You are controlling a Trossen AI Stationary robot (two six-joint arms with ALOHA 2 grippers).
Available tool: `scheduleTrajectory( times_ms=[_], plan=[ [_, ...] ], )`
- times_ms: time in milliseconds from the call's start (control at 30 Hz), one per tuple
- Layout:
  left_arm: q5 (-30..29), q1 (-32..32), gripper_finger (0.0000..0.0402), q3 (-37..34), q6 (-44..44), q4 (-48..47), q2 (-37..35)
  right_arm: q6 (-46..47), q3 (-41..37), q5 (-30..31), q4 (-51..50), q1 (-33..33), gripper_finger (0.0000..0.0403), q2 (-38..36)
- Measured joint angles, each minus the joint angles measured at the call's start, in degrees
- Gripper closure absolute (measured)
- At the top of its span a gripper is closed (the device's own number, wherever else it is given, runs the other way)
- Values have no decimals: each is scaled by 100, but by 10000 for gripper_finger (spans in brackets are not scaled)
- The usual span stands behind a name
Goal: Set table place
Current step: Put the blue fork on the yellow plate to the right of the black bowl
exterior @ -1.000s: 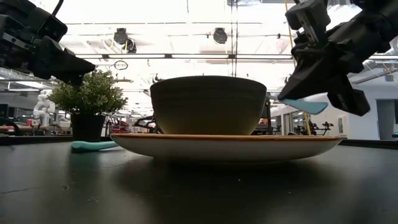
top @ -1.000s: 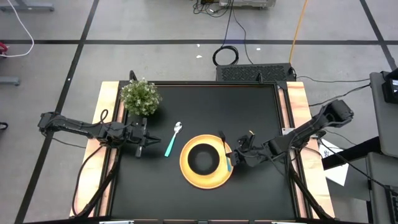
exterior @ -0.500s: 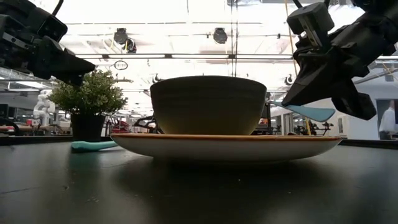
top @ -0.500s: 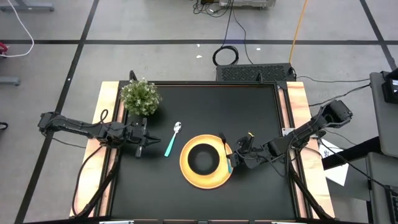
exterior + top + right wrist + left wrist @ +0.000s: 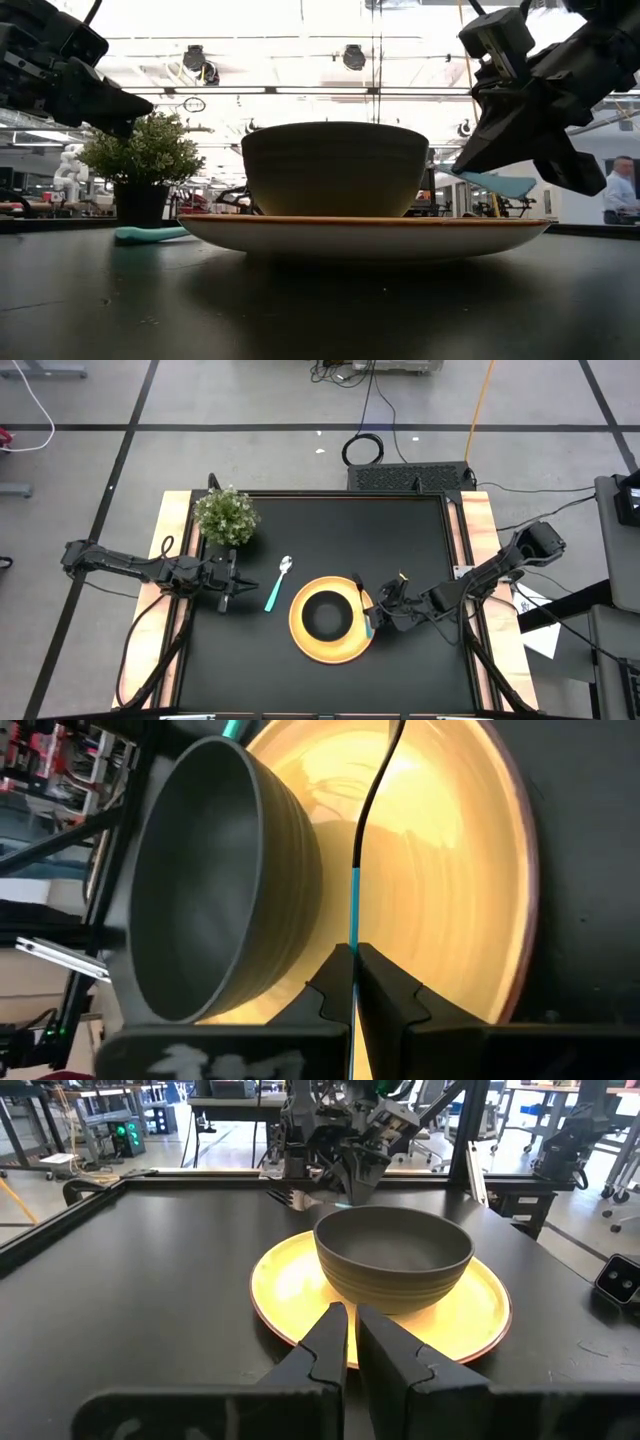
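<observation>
The yellow plate (image 5: 352,647) lies on the black table (image 5: 420,530) with the black bowl (image 5: 325,615) standing in it. The teal-handled spoon (image 5: 277,584) lies flat on the table left of the plate. My right gripper (image 5: 375,616) hovers over the plate's right rim, shut on the fork (image 5: 353,910). The fork's metal head (image 5: 291,1199) points toward the far edge. At the table's left, my left gripper (image 5: 351,1335) faces the plate with its fingers nearly together and nothing between them. My right gripper pinches the fork's teal handle (image 5: 353,935) between its two fingers, the fork standing on edge. The fingers slant down from the table's right side and lie across the fork. The fork is lifted clear of the plate, its handle end (image 5: 497,183) sticking out below the gripper.
A small potted plant (image 5: 226,516) stands at the table's far left corner, behind my left gripper. Light wooden strips (image 5: 480,550) run along the two short sides. Bare table lies right of the plate and along the near edge.
My right gripper has rolled a little with the fork, whose teal handle end now sits slightly lower. It stays over the plate's right rim.
</observation>
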Motion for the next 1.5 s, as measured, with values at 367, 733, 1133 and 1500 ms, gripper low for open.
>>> scheduleTrajectory(
  times_ms=[367, 733, 1133, 1500],
  plan=[
    [0, 2, 371, 0, -6, 84, 1, -20, 2, -157, -21, -10, 403, 302],
    [2, 2, 371, 2, -24, 105, 1, 188, 5, -190, 22, -10, 403, 367],
    [2, 0, 371, 2, -24, 105, 0, 201, 5, -351, 9, -210, 403, 389],
    [4, 1, 371, 2, -24, 103, -1, 181, 5, -777, 274, -409, 403, 661]
  ],
)
